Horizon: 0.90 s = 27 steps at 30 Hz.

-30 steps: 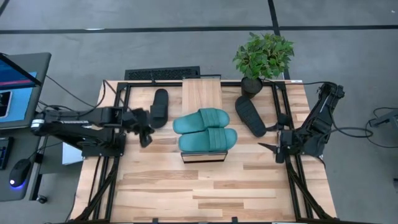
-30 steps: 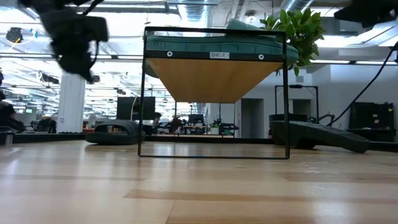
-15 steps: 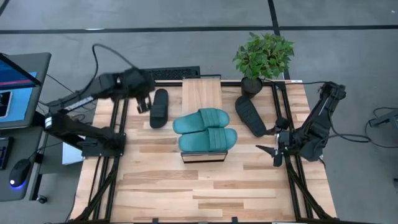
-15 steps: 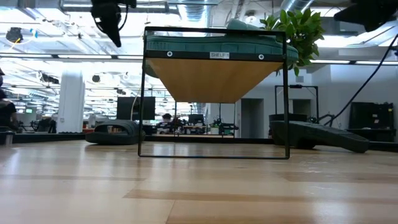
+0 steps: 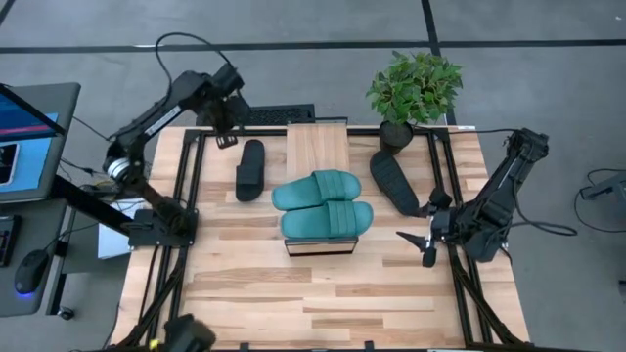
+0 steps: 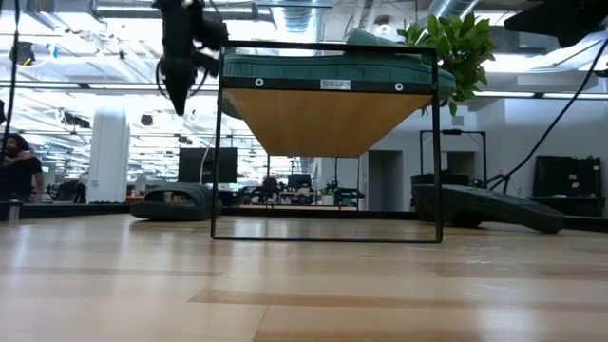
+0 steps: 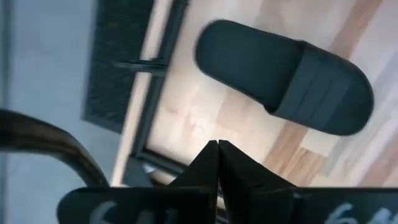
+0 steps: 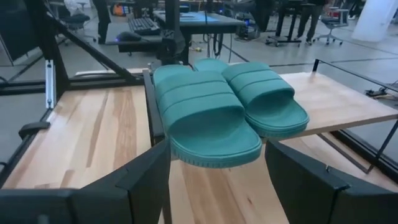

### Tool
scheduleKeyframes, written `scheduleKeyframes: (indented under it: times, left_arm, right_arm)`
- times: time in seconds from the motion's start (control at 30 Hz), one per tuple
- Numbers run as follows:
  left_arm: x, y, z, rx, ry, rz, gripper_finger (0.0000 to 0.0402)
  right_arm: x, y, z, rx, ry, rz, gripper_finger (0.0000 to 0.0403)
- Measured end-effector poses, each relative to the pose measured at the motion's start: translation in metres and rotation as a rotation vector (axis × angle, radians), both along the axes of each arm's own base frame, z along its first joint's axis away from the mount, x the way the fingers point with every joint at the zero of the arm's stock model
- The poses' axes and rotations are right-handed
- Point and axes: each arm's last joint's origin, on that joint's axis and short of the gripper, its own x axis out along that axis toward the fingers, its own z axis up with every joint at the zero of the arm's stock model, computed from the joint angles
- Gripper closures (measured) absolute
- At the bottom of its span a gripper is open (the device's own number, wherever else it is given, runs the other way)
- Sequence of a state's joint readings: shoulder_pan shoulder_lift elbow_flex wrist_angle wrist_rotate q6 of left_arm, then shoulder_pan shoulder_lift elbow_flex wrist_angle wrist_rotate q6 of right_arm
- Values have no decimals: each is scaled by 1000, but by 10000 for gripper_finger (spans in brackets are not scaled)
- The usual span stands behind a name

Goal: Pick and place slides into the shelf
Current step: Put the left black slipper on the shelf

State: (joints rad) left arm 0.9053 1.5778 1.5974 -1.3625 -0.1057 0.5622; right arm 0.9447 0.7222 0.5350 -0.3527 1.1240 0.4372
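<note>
Tabletop (image 5: 245, 284) lies bare before shelf (image 5: 318, 147); left claw (image 5: 227, 140) hangs pinched at its far-left edge.

Shelf (image 6: 328, 84) partly hides teal slides (image 6: 380, 40) in low view; wrist-view background figures headless, cut off.

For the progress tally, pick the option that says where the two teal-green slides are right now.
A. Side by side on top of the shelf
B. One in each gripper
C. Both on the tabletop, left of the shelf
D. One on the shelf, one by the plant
A: the high view shows both teal-green slides lying side by side on top of the shelf, and neither gripper holds one.
</note>
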Motion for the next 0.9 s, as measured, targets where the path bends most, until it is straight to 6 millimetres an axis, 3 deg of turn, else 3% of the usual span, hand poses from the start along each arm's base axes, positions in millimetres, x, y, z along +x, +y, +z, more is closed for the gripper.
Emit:
scheduleKeyframes:
  times: [0.17, 0.43, 0.9]
  left_arm:
    - [-1, 21, -21, -99, 7, -53, 401]
    - [2, 36, -40, -227, -86, -153, 401]
    - [0, 58, -55, -235, -152, -101, 401]
  right_arm:
    - [-1, 1, 0, 0, 0, 12, 148]
    - [-6, 6, 0, 1, -1, 61, 148]
    - [-9, 8, 0, 0, 0, 84, 148]
